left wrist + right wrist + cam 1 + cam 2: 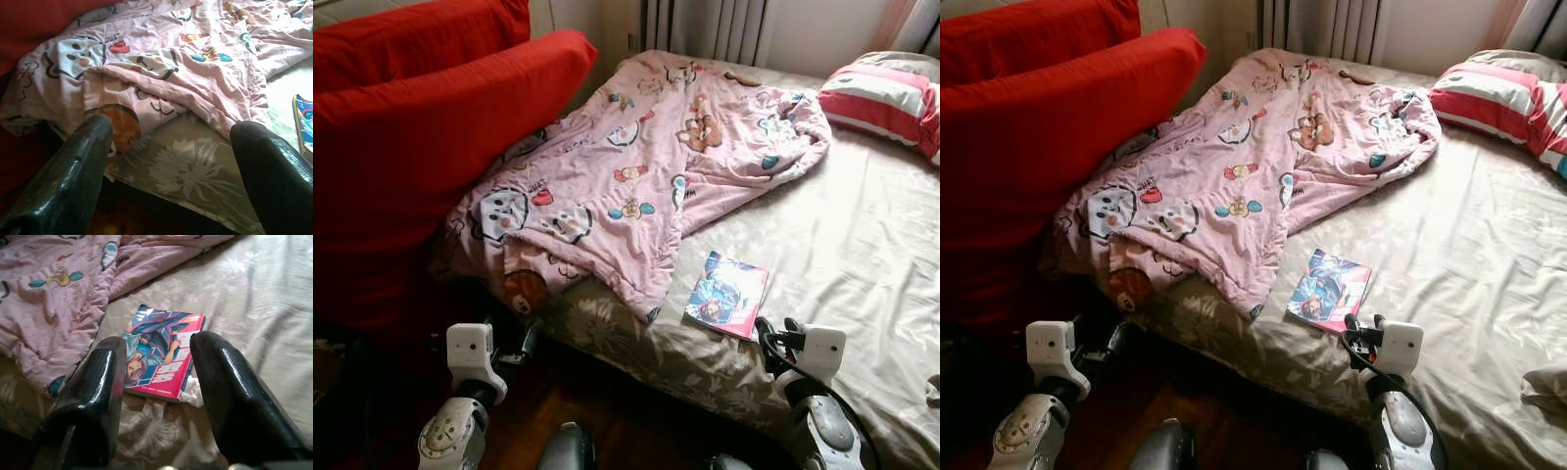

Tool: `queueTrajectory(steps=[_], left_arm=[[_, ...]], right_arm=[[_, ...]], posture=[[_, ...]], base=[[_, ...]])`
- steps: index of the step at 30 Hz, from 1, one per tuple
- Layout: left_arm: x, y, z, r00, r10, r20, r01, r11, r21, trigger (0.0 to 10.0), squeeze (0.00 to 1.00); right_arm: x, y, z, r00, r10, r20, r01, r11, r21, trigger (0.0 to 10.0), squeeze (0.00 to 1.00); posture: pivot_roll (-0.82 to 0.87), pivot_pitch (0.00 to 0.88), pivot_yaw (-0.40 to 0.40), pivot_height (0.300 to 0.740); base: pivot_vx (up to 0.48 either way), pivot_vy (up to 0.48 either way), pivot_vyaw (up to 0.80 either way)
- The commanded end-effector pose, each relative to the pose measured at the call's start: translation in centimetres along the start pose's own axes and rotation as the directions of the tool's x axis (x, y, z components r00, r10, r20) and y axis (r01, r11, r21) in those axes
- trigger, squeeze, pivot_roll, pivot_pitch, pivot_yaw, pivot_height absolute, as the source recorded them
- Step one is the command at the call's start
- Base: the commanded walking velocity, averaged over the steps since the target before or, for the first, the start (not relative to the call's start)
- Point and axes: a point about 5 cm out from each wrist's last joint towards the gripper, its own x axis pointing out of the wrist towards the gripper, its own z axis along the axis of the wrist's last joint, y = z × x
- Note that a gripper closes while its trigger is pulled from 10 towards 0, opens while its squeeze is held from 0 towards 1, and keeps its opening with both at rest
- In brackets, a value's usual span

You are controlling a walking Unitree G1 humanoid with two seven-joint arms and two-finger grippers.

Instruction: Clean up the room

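A comic book (726,293) lay flat on the beige flowered bedsheet (862,245), near the bed edge and just beside the rumpled pink cartoon quilt (646,166). The right gripper (159,377) hovered close before the book, its fingers wide apart and holding nothing. The left gripper (171,161) was also spread wide and empty, near the quilt's hanging corner. Red cushions (421,127) leaned against the quilt on the left, and a striped pillow (886,98) lay at the far right.

A colourful comic book (726,293) lies flat near the bed's (862,245) near edge — its corner just beside the rumpled pink blanket (636,166).
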Motion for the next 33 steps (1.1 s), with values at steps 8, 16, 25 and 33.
queueTrajectory(steps=[8,16,25,33], left_arm=[[-0.52,0.26,-0.79,0.999,0.007,-0.044,-0.007,1.000,0.005,10.0,0.00],[-0.66,0.21,-0.87,0.999,-0.002,-0.046,0.002,1.000,0.004,10.0,0.00],[-0.44,-0.01,-0.82,0.999,-0.010,-0.043,0.010,1.000,0.001,10.0,0.00],[-0.41,-0.08,-0.85,0.999,-0.020,-0.046,0.020,1.000,0.002,10.0,0.00]], right_arm=[[-0.05,0.33,-0.45,1.000,0.005,-0.020,-0.005,1.000,0.002,10.0,0.00],[0.32,0.34,-0.02,1.000,0.010,-0.006,-0.010,1.000,-0.002,10.0,0.00],[0.21,0.09,-0.23,1.000,0.004,-0.018,-0.004,1.000,-0.003,10.0,0.00],[0.34,0.40,-0.18,1.000,0.019,-0.012,-0.019,1.000,0.000,10.0,0.00]], posture=[[0.01,0.100,0.021,0.642],[0.01,0.091,0.026,0.642],[0.00,0.081,0.026,0.642],[0.00,0.077,0.028,0.642]], base=[[0.130,0.000,-0.34],[0.274,0.000,0.00],[0.337,0.000,0.00],[0.361,0.000,-0.28]])
